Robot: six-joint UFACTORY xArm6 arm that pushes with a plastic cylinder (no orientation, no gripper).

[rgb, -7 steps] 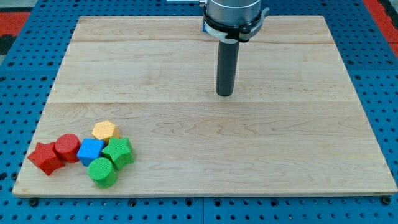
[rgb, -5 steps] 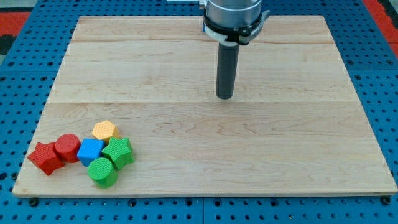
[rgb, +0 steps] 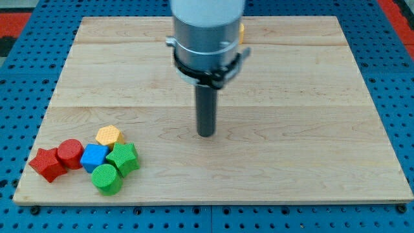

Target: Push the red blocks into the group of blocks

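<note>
A red star block (rgb: 46, 164) and a red cylinder (rgb: 69, 153) lie at the view's bottom left, touching each other. The red cylinder touches a blue cube (rgb: 94, 157), which sits in a cluster with a yellow hexagon (rgb: 109, 136), a green star (rgb: 123, 158) and a green cylinder (rgb: 106, 179). My tip (rgb: 206, 134) rests on the board near its middle, well to the right of and above the cluster, apart from every block.
The wooden board (rgb: 310, 155) lies on a blue pegboard surface (rgb: 401, 97). The arm's wide grey body (rgb: 206, 32) hangs over the board's upper middle. A small yellow-orange patch (rgb: 240, 32) shows at the body's right edge.
My tip has moved toward the view's bottom and slightly left, from the upper middle of the board to near its centre. The blocks have not moved.
</note>
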